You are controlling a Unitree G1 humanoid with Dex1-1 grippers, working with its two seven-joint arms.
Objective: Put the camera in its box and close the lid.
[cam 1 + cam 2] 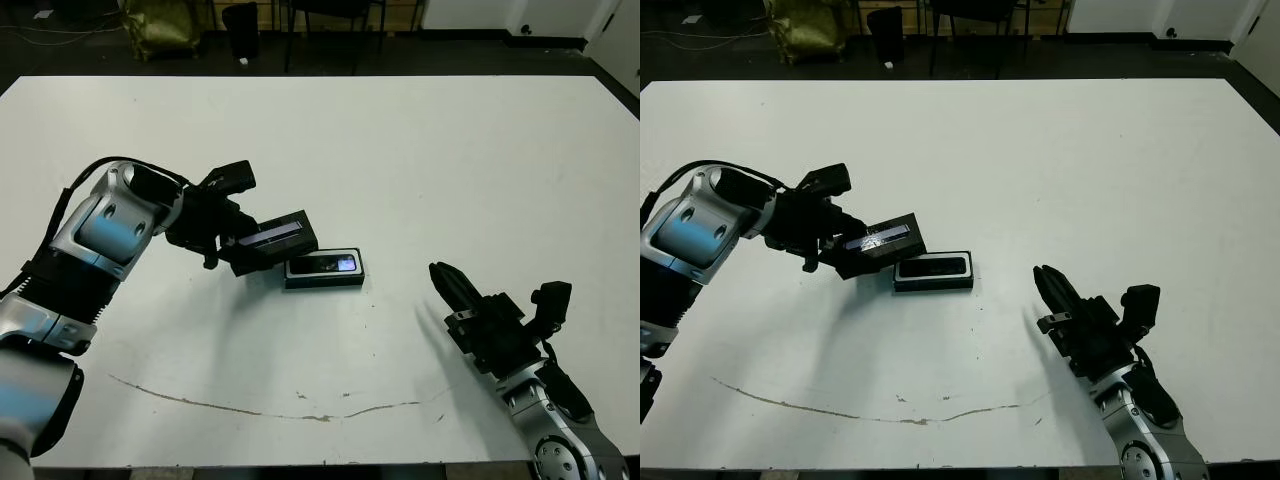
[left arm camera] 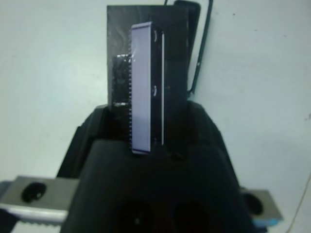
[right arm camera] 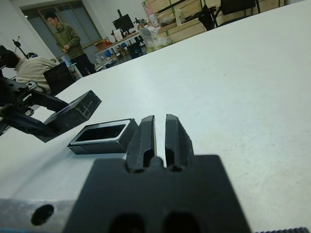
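The table (image 1: 420,160) is showing plain white, with a thin brownish line (image 1: 260,408) trailing across its near edge. The lid (image 1: 272,241) is showing black with a pale silvery-lavender stripe running along its top. The box (image 1: 324,268) is sitting black, the camera (image 1: 328,264) inside it glinting bluish at its right end. Both grippers, left gripper (image 1: 240,245) and right gripper (image 1: 452,288), are showing black fingers on silver-grey arms.

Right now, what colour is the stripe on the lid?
Pale lavender on the black lid, clearest in the left wrist view.

Lid (image 1: 275,240) tilted left of box (image 1: 324,269), not touching.
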